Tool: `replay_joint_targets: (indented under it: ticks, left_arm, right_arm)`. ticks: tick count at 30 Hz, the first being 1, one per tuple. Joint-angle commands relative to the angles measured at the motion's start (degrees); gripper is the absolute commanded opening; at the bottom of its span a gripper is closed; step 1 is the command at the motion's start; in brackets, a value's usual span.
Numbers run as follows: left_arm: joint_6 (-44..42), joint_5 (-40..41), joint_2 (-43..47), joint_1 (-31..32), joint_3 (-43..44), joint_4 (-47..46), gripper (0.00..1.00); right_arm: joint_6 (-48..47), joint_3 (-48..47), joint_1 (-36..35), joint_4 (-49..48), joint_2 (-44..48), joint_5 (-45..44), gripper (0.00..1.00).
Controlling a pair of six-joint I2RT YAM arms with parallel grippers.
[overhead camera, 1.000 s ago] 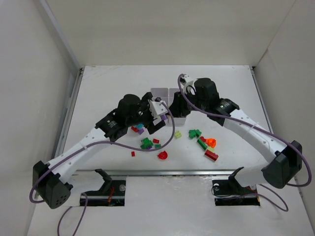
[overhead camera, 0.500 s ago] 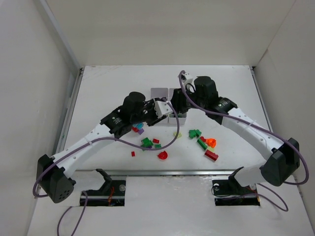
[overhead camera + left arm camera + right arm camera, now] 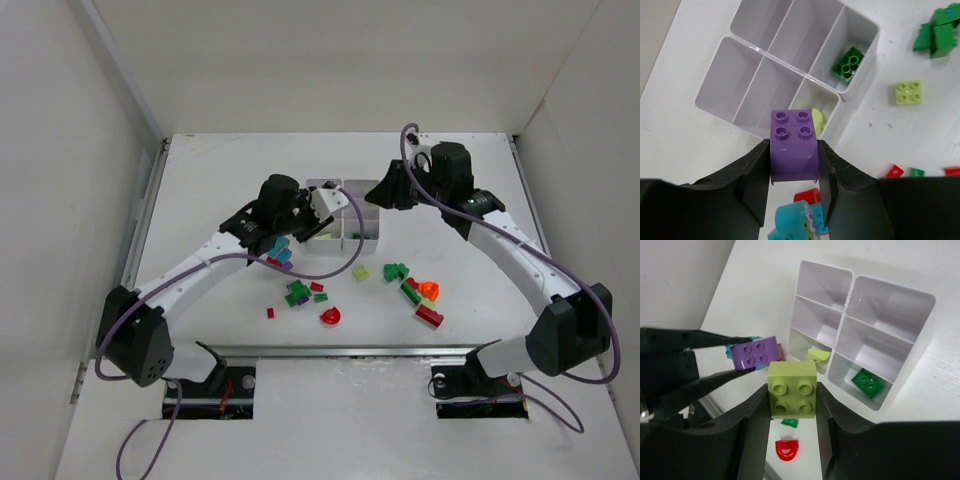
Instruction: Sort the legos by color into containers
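Near tray (image 3: 758,49) — left claw (image 3: 794,156) grips purple brick (image 3: 793,137) | right claw (image 3: 792,402) grips yellow-green brick (image 3: 792,389)

Item 1: white six-compartment tray (image 3: 318,187) (image 3: 760,50) (image 3: 850,277), upright on the counter (image 3: 230,180). At its 6 o'clock end I see a green brick (image 3: 849,64) (image 3: 867,382) lying studs-up in one corner compartment, and a yellow-green piece (image 3: 817,119) (image 3: 818,355) tilted in the neighbouring corner compartment.

Item 2: purple brick (image 3: 792,131) (image 3: 756,354), two-by-two, clamped in the left end effector (image 3: 793,160) at the tray's 9 o'clock edge.

Item 3: yellow-green brick (image 3: 792,389), two-by-two, clamped in the right end effector (image 3: 792,405) at 2 o'clock.

Item 4: loose bricks (image 3: 298,292), red, green, orange, yellow-green and cyan, which I see scattered from 5 to 7 o'clock of the tray.
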State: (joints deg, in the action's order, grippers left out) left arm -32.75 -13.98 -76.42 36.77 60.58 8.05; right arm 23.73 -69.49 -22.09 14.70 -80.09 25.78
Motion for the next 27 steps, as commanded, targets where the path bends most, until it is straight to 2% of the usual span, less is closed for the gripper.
replay_joint_targets:
  ticks: [1, 5, 9, 14, 21, 25, 26, 27]
  left_arm:
    - [-0.20, 0.27, -3.46, -2.22, 4.98, -5.86, 0.00]
    - [-4.58, -1.84, -10.83, -4.42, 9.29, -7.78, 0.00]
    - [-7.32, -3.23, -14.00, -5.48, 11.40, -7.19, 0.00]
    - [-10.13, -7.99, -16.57, -6.63, 14.30, -1.03, 0.00]
    - [-13.12, -9.23, -19.11, -6.63, 15.10, -0.94, 0.01]
    - [-14.53, -9.23, -19.64, -7.16, 15.80, -0.41, 0.11]
    - [-14.53, -9.23, -20.25, -7.16, 15.80, -0.41, 0.15]
    - [-14.53, -9.23, -20.26, -7.16, 15.80, -0.41, 0.23]
  right_arm:
    - [-3.07, -1.35, -0.06, -3.36, 0.12, -1.17, 0.00]
    - [-3.60, -1.87, -0.06, -3.36, -1.81, 0.67, 0.00]
    - [-4.13, -1.87, 0.47, -3.36, -2.96, 1.20, 0.00]
    - [-4.65, -2.92, 1.86, -3.36, -4.10, 3.13, 0.00]
    - [-5.18, -5.73, 2.93, -2.22, -7.00, 4.45, 0.00]
    - [-5.71, -5.74, 2.93, -1.60, -7.53, 4.45, 0.00]
    - [-5.71, -5.74, 2.93, -0.99, -7.53, 4.45, 0.00]
    - [-5.71, -5.74, 2.93, -0.99, -7.53, 4.45, 0.00]
